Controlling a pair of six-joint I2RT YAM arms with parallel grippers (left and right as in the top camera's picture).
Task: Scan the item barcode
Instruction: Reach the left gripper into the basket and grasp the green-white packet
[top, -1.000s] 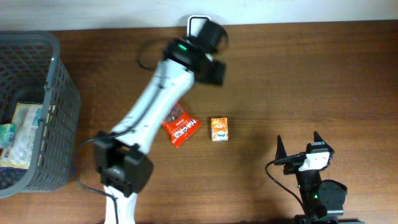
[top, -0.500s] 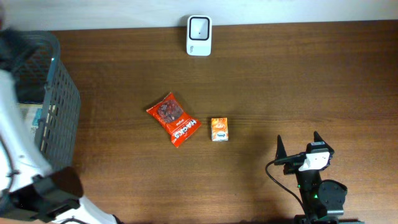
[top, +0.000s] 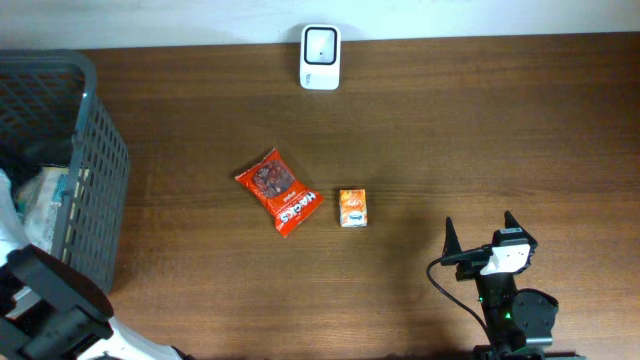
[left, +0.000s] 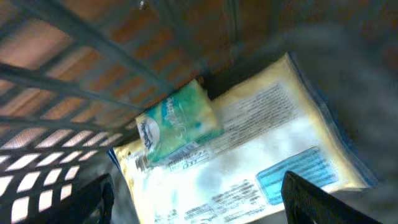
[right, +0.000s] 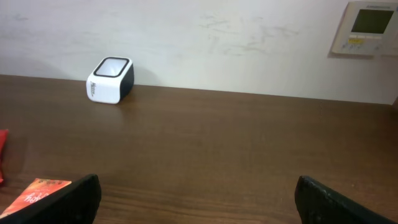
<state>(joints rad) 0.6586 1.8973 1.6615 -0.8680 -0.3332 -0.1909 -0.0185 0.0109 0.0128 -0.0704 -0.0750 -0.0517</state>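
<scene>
The white barcode scanner stands at the table's back edge and shows in the right wrist view as a scanner with a dark top. My left gripper hangs open inside the grey basket, over a large pale packet with a blue label. A small teal pack lies on that packet. Nothing is between the left fingers. My right gripper rests open and empty near the front right, pointing to the right of the scanner.
A red snack pouch and a small orange box lie mid-table. The box's corner shows by my right gripper's left finger. The basket's mesh wall stands close around my left gripper. A wall panel hangs at the back.
My left arm has swung from the scanner at the back of the table over to the basket at the left. The right arm has not moved.
</scene>
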